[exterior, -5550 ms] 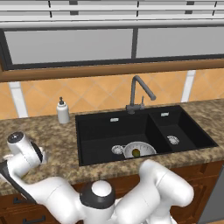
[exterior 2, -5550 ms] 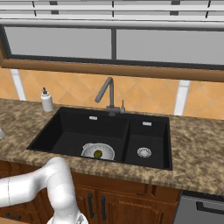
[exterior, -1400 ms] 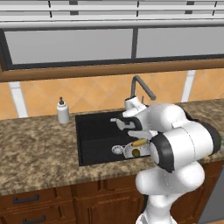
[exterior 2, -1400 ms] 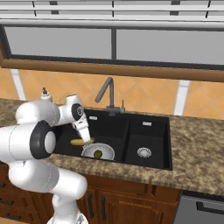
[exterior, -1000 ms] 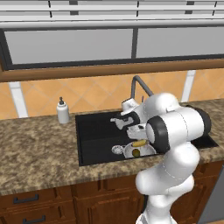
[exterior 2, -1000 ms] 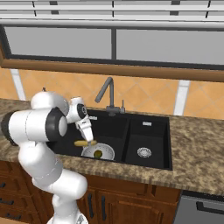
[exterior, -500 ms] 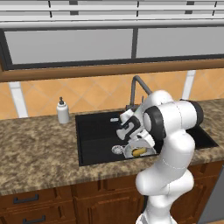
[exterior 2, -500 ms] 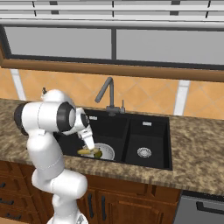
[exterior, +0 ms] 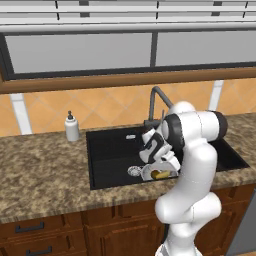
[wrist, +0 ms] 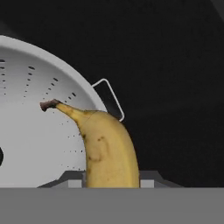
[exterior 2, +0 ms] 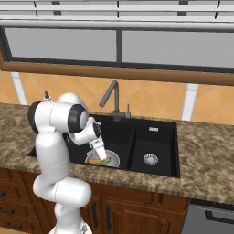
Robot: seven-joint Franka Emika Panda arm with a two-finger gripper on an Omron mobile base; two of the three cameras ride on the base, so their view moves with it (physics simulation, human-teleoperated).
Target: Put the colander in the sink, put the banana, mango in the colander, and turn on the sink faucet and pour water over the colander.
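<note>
Hand (exterior 2: 101,157) gripping banana (wrist: 105,148) over colander (wrist: 39,131) rim; black sink (exterior: 110,155) floor open beyond.

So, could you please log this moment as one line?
tool: shut on banana | banana: above colander rim | colander: in sink | faucet: no water

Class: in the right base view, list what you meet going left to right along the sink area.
Banana in the colander → sink faucet → small basin's drain.
</note>
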